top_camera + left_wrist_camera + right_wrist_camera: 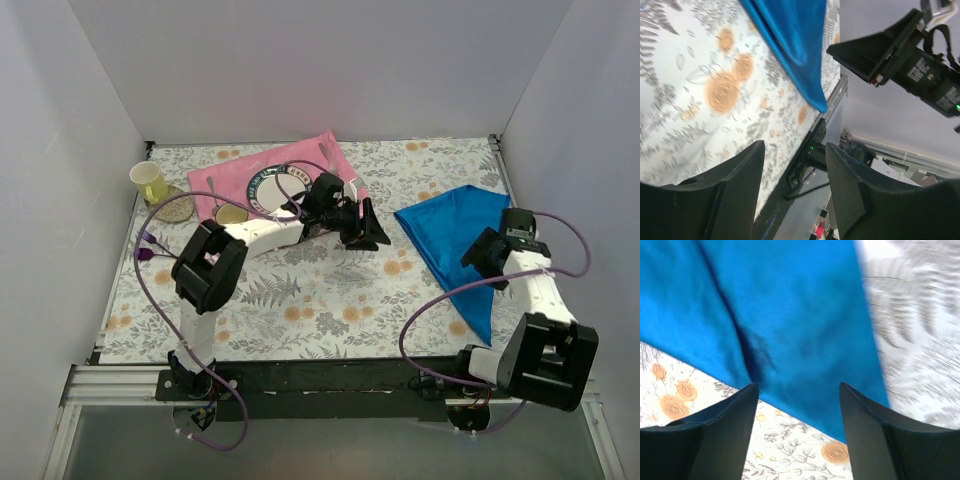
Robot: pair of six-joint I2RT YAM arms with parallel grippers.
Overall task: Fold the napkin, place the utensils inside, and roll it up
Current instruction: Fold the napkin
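Top external view: the blue napkin (450, 235) lies on the right side of the floral surface (330, 300) as a rough triangle tapering toward the near edge. That shape suggests a first diagonal fold is made, though I cannot count the layers from here. The right gripper (487, 250) hangs over its right edge. In the right wrist view its jaws stand wide apart above the cloth with nothing between them, so the napkin (790, 315) lies loose. The left gripper (368, 232) hovers mid-surface, raised and turned toward the napkin, about half open and empty. Its own camera shows only the surface edge between the fingers (740, 185).

What look like the purple utensils lie well apart at the left edge, near the pink placemat (300, 160). By my reading, fetching the utensils, laying them inside and rolling are all left to do.
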